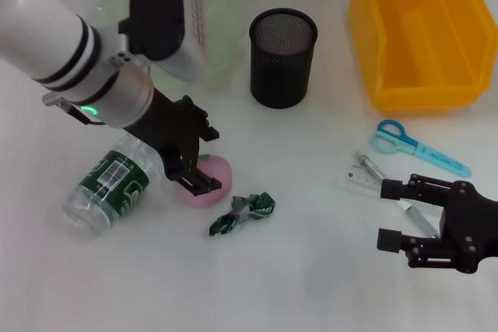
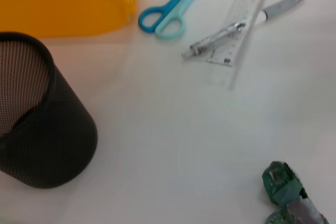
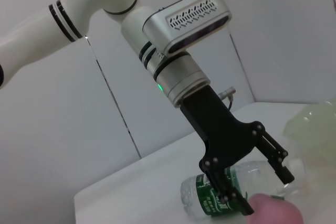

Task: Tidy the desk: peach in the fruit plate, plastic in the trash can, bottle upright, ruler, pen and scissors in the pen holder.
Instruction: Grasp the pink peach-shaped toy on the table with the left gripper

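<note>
- Head view: we see the left pincer down at the pink peach on the table, fingers spread either side of it and not yet closed. The lying bottle sits just left of it, touching or nearly so; we judge a careless closing could catch the bottle and set it rolling, or nudge the round peach away. The crumpled plastic lies just right of the peach. The pale fruit plate is far left, mostly hidden behind the arm. The right pincer hovers open and empty, near right, over the pen and ruler.
- Left wrist view: no fingers show. The pen holder, scissors, pen and ruler lie well apart from the plastic, the pen across the ruler; we think picking one may drag the other.
- Right wrist view: the left pincer's fingers straddle the peach, open, with the bottle close behind, so a slip there seems the main risk.
</note>
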`<state>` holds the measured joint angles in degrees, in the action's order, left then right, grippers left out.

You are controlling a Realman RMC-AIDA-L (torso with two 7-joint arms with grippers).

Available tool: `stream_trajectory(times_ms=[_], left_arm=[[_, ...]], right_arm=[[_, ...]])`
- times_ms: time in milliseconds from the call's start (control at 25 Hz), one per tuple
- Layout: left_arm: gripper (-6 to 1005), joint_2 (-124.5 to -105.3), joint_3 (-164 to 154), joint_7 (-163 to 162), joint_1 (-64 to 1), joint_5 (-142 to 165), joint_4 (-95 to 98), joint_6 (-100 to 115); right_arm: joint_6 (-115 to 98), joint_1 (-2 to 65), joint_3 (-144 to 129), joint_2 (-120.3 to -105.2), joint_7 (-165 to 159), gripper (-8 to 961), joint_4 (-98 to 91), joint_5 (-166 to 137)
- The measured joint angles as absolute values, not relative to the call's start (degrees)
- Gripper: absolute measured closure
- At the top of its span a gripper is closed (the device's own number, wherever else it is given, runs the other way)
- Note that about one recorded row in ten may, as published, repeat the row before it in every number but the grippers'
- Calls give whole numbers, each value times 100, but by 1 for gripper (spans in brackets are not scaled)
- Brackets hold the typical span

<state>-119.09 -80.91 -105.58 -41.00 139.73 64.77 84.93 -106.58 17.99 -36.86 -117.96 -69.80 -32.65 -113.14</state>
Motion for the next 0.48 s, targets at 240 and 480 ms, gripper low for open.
stream_trajectory(times_ms=[240,480], left_arm=[[277,-11910,-8305,-10553,-4186,14066,6201,8359],[516,-11909,-8318,-10508,-4160,14026,6192,8370]], right_arm=[[-10612,1794,-3683,-11808,-6980,129,-3248,-11315],[-10492,1884,-3729,-11781,-6979,130,-3103,-11315]])
